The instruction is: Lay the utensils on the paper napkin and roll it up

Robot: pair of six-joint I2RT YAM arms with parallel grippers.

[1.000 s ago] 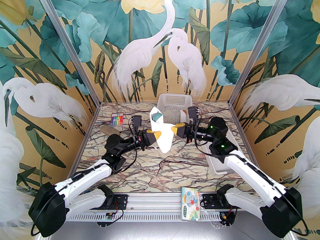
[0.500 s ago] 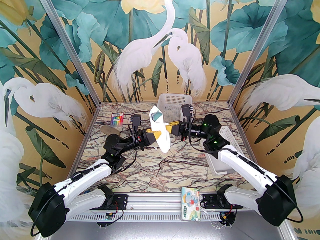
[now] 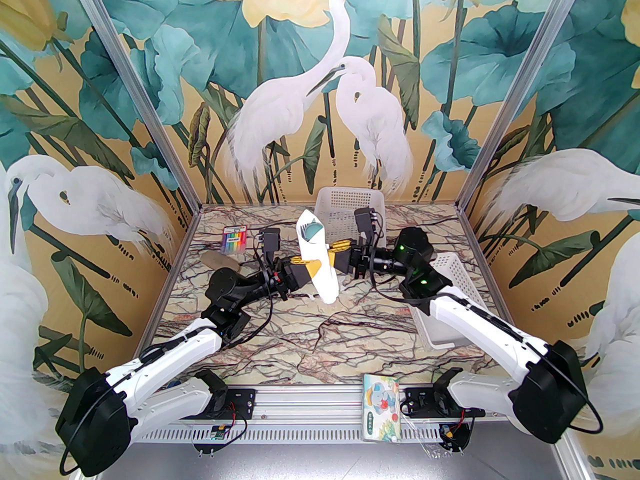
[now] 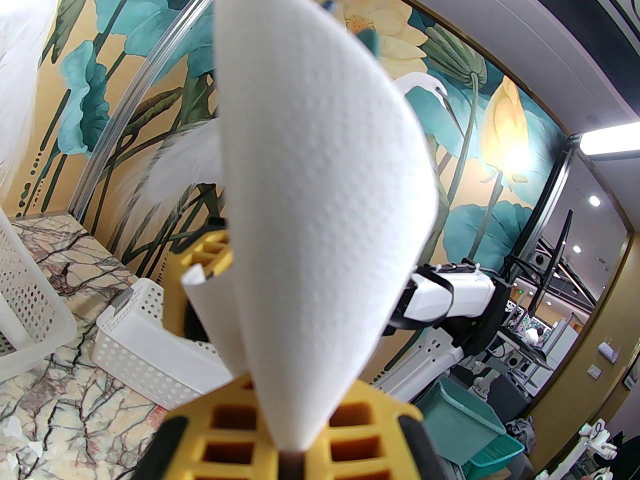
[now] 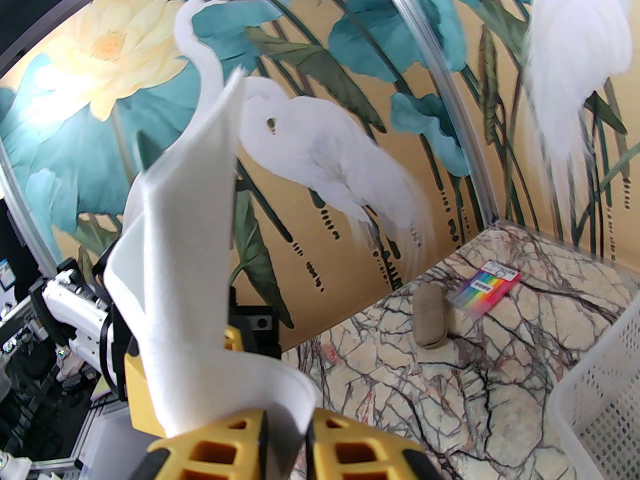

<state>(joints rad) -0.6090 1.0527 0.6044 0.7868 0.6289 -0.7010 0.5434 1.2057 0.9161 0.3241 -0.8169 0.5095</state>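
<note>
Item: paper napkin [image 3: 324, 279], white, dimpled, rolled cone-shaped around teal plastic utensils [image 3: 314, 230] (held aloft between the arms). We record left gripper [image 3: 311, 267] clamped on it, right gripper [image 3: 334, 256] slightly parted.

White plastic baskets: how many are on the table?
2. One white perforated plastic basket sits at the far middle; the other lies on the right, partly behind the right arm.
</note>
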